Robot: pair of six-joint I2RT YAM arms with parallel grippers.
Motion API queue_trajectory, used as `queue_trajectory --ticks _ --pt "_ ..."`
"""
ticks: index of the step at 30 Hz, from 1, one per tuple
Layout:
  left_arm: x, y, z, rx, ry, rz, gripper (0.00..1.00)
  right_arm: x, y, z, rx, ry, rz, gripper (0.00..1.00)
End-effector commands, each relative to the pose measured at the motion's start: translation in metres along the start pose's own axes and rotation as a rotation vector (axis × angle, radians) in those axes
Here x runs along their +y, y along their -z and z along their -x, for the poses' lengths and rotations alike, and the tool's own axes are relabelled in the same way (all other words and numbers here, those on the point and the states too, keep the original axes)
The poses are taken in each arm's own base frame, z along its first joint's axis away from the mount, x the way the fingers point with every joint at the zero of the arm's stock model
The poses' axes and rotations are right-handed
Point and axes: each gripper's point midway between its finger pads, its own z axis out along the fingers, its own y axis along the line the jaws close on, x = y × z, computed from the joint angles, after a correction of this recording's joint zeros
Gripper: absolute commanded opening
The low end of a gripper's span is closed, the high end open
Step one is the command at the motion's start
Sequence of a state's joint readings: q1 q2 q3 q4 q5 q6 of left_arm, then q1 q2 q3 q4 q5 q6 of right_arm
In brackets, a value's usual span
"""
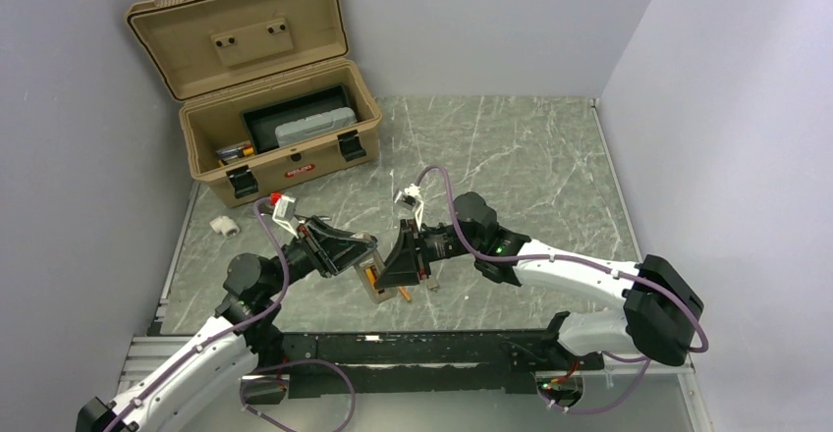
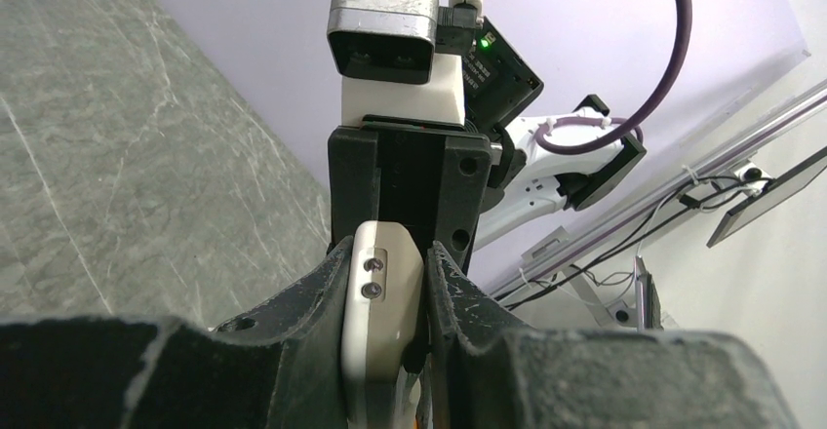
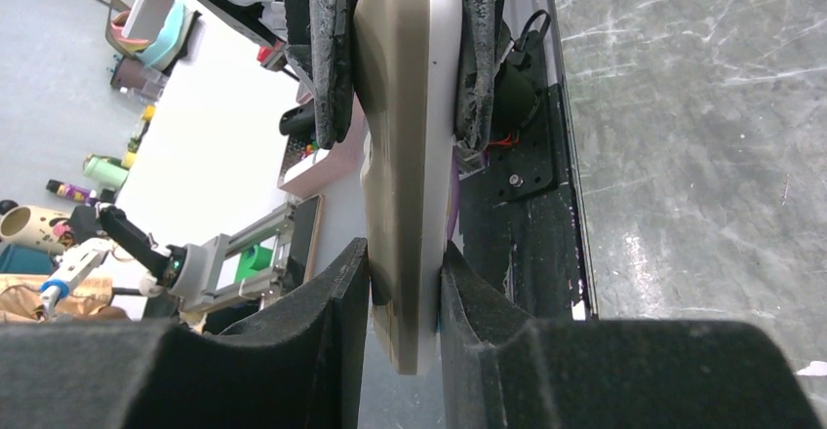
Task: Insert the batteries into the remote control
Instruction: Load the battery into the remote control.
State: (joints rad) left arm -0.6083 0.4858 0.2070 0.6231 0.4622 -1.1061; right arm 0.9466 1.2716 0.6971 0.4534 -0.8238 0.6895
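Bright, even overhead light is falling on the table (image 1: 511, 157); soft shadows are pooling toward its near edge, and glare is whitening it in the right wrist view.

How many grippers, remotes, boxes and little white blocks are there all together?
Grippers: 2 (left gripper, right gripper)
Remote: 1
Boxes: 2 (tan box, grey case)
White block: 1
Total: 6

Grey marbled table top (image 1: 511, 157), pale lilac back wall (image 1: 472, 20), left wall (image 1: 59, 157) and right wall (image 1: 727, 108) enclosing it, even diffuse light, open tan case (image 1: 265, 88) in the far left corner, dark monitor (image 2: 770, 195) and white worktop (image 3: 224, 141) in the room outside.
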Motion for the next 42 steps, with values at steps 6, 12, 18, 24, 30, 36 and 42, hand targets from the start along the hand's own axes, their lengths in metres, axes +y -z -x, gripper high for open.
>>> queue_trajectory --ticks 6,12,18,24,30,36,42 --pt "0.011 0.002 0.023 -0.119 0.022 0.119 0.00 -0.022 -0.010 0.019 -0.030 0.074 -0.141 0.00" --pt "0.021 0.005 0.023 -0.126 0.029 0.172 0.00 -0.034 -0.013 0.018 -0.012 0.076 -0.202 0.00" --pt "0.022 0.006 0.023 -0.133 0.036 0.183 0.00 -0.042 -0.014 0.016 -0.001 0.080 -0.246 0.00" --pt "0.021 0.006 0.024 -0.139 0.045 0.182 0.00 -0.046 -0.014 0.017 -0.001 0.083 -0.278 0.00" --pt "0.023 0.006 0.023 -0.144 0.064 0.174 0.00 -0.048 -0.013 0.018 0.000 0.092 -0.297 0.00" --pt "0.025 0.008 0.021 -0.144 0.073 0.175 0.00 -0.051 -0.012 0.021 -0.006 0.103 -0.330 0.00" --pt "0.028 0.009 0.019 -0.145 0.072 0.185 0.00 -0.048 -0.010 0.024 -0.016 0.119 -0.332 0.00"
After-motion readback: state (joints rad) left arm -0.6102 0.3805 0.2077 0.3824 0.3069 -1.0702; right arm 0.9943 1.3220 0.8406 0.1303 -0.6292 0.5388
